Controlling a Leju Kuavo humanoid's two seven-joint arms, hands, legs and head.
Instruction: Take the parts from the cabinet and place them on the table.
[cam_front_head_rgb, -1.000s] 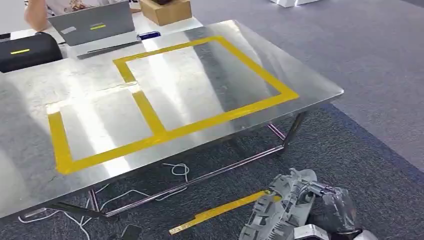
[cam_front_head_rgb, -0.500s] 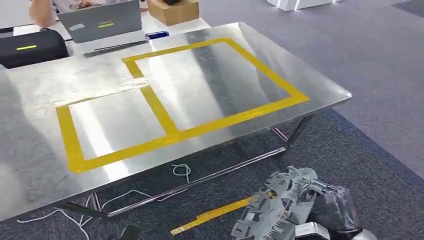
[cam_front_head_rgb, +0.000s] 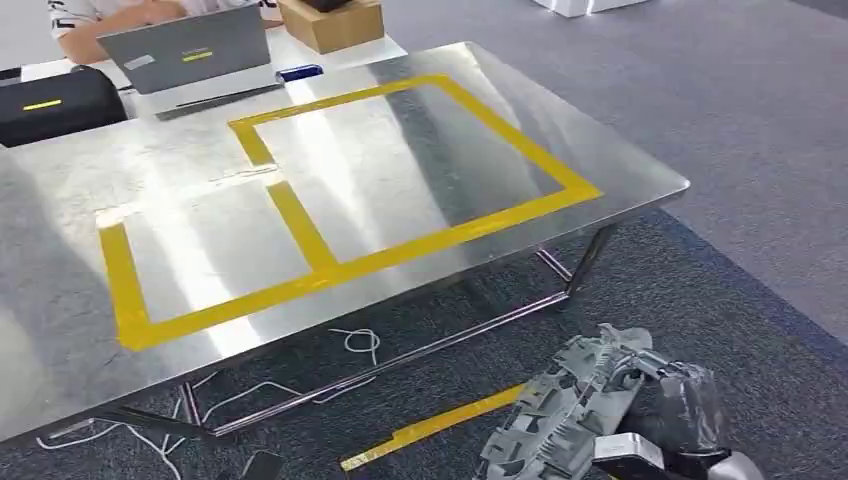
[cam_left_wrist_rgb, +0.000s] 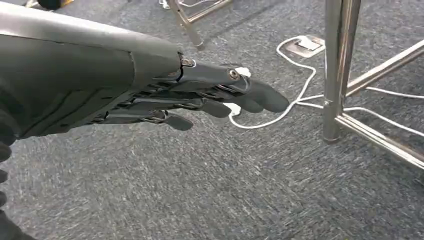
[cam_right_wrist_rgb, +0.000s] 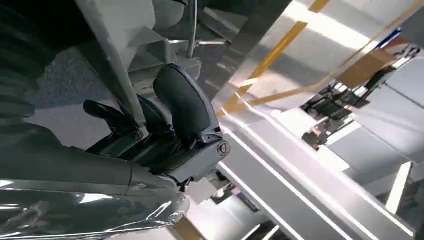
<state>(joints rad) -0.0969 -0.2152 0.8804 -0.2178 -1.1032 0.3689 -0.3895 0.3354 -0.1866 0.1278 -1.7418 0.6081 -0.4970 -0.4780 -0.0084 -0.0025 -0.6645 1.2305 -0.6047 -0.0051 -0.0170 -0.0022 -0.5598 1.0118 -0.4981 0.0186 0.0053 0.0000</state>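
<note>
My right hand (cam_front_head_rgb: 665, 415) clamps the grey part (cam_front_head_rgb: 560, 410) at 5 o'clock, below the table (cam_front_head_rgb: 60, 330) edge. Left hand (cam_left_wrist_rgb: 200, 97) hangs loose, holding nothing. I judge carry still under way, placing left.

Bright, even indoor light washes the steel table (cam_front_head_rgb: 400, 180), throwing broad white glare across its centre and left side of the head view, where yellow tape (cam_front_head_rgb: 300, 230) stays crisp. The left wrist view shows soft motion blur over the carpet (cam_left_wrist_rgb: 200, 190) (worst toward the lower edge). In the right wrist view, overexposed reflections streak the upper right.
</note>
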